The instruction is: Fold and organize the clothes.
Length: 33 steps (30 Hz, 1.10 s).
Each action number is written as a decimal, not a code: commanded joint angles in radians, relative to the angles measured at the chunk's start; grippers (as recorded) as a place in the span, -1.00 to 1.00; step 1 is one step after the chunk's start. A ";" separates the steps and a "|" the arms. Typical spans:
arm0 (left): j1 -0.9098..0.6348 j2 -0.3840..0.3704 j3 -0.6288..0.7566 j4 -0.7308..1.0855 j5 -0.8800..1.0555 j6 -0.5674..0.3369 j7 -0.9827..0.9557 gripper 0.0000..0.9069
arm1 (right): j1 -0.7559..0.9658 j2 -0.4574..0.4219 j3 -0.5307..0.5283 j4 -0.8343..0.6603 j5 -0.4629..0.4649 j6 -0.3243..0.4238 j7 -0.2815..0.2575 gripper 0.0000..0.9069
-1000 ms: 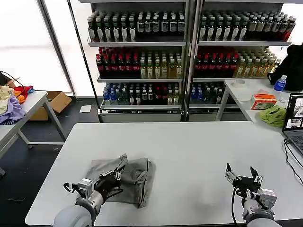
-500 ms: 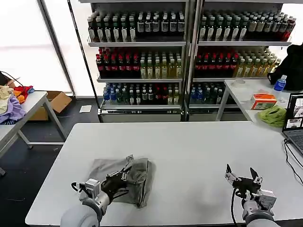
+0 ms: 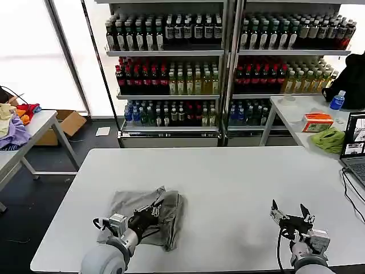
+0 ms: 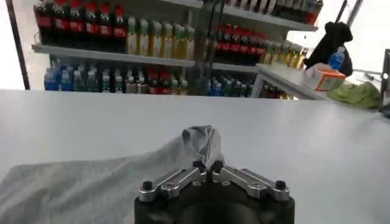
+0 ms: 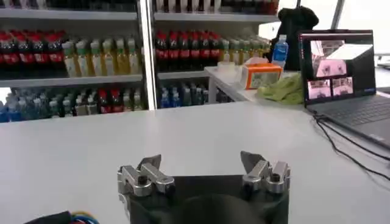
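One light grey shirt is lying crumpled on the near left of your white table, a fold of it lifting into a peak. Your left gripper is pinching that raised fold, fingers fully closed on the cloth. Your right gripper is waiting wide apart and empty at the near right, above bare tabletop.

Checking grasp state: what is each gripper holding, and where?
Left gripper is shut on a raised fold of the grey shirt. Right gripper is open, holding nothing.
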 commanded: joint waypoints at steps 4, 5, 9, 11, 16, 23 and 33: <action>0.041 -0.049 0.043 -0.089 -0.282 -0.012 -0.078 1.00 | 0.008 0.000 -0.001 -0.009 0.025 -0.004 0.008 1.00; 0.046 -0.052 0.046 -0.119 -0.338 -0.009 -0.084 1.00 | 0.009 -0.001 -0.001 -0.012 0.025 -0.003 0.008 1.00; 0.047 -0.068 0.033 -0.254 -0.567 0.007 -0.181 1.00 | 0.022 -0.012 -0.016 -0.018 0.014 -0.008 0.010 1.00; 0.052 -0.053 0.006 -0.302 -0.598 0.008 -0.194 1.00 | 0.025 -0.019 -0.027 -0.012 0.007 -0.010 0.009 1.00; 0.055 0.052 -0.159 -0.280 -0.577 0.001 -0.217 1.00 | 0.050 -0.019 -0.052 -0.030 0.005 -0.010 0.013 1.00; 0.050 0.137 -0.307 -0.078 -0.512 0.008 -0.221 1.00 | 0.086 -0.036 -0.082 -0.036 0.017 -0.013 0.011 1.00; 0.086 0.177 -0.345 0.083 -0.347 -0.003 -0.074 1.00 | 0.086 -0.046 -0.090 -0.053 0.026 -0.003 0.007 1.00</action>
